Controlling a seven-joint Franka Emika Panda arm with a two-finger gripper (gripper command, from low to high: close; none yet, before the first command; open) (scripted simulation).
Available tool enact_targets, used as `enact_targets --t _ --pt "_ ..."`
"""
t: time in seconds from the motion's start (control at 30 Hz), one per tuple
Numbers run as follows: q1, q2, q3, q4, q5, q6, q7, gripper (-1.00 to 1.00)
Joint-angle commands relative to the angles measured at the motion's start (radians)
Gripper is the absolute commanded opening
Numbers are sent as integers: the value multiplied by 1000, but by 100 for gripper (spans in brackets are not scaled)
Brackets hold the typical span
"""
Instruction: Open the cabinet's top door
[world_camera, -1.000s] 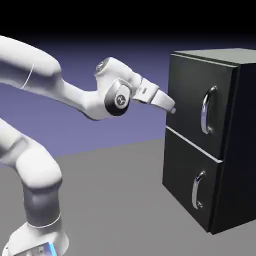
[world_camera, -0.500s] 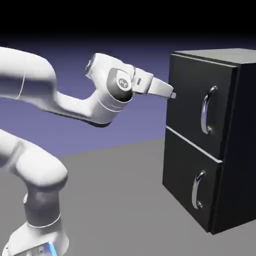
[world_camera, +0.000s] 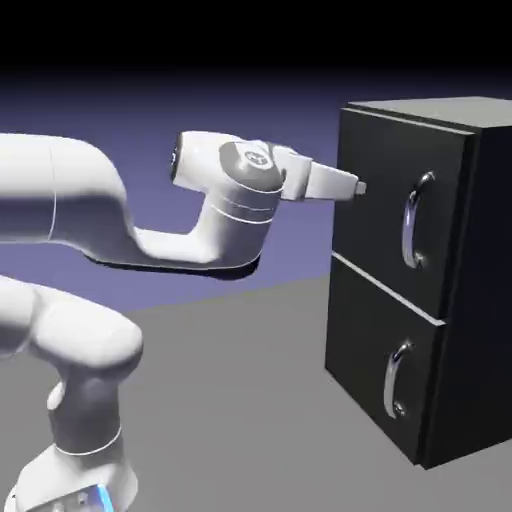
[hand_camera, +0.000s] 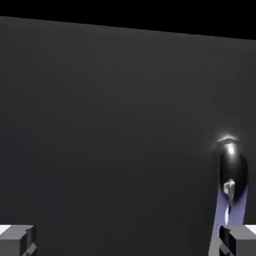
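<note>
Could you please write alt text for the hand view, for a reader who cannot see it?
The black top door fills the view, its silver handle at lower right. The open pincer shows as two grey fingertips at the bottom corners, holding nothing.

Exterior view watches sidelong; hand view faces, seemingly close, the shared cabinet (world_camera: 420, 270).

This is a rendered simulation rather than any real room: a flat grey floor (world_camera: 250, 380) meets a plain blue-violet backdrop (world_camera: 160, 110) fading to black above, with only a white robot arm (world_camera: 120, 220) and a matte black cabinet (world_camera: 480, 300) with silver handles.
</note>
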Motion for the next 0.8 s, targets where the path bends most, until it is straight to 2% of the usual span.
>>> enact_targets --t 0.0,0.63,0.77 --pt "14 -9 -17 5 -44 -2 29 0" --pt "273 -176 -347 104 -867 -47 584 0" --pt "382 -147 -396 181 -879 -73 588 0"
